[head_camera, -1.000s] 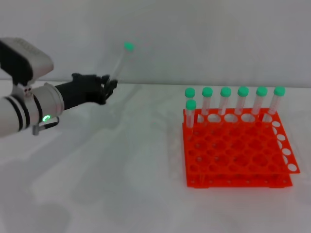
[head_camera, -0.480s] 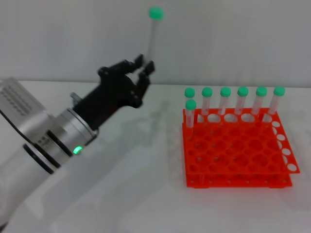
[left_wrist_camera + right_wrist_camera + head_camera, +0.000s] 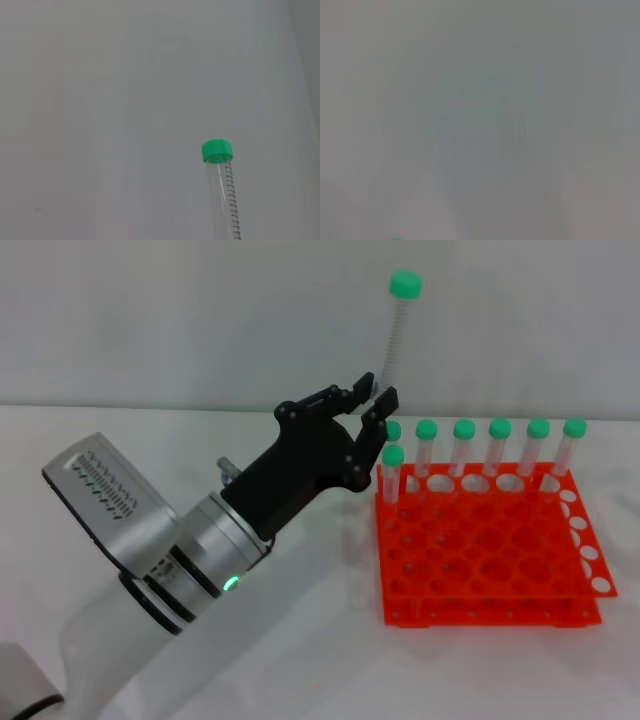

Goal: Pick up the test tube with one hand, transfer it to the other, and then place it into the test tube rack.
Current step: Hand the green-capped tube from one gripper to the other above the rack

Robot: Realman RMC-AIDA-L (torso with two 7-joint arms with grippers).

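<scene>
My left gripper (image 3: 372, 400), black on a silver wrist with a green light, is shut on the lower end of the test tube (image 3: 394, 335). The clear tube with its green cap stands nearly upright above the fingers, just left of the orange-red test tube rack (image 3: 490, 550). The tube and its cap also show in the left wrist view (image 3: 220, 185) against a plain grey wall. The right gripper is out of view; the right wrist view shows only a blank grey surface.
Several green-capped tubes (image 3: 500, 452) stand in the rack's back row, and one more (image 3: 391, 472) stands in the second row at the left corner, close under my left gripper. The rack sits on a white table (image 3: 300, 660).
My left arm has swung right and forward with the tube, from the far left of the table to the rack's left back corner. The tube has gone from tilted to nearly upright.
</scene>
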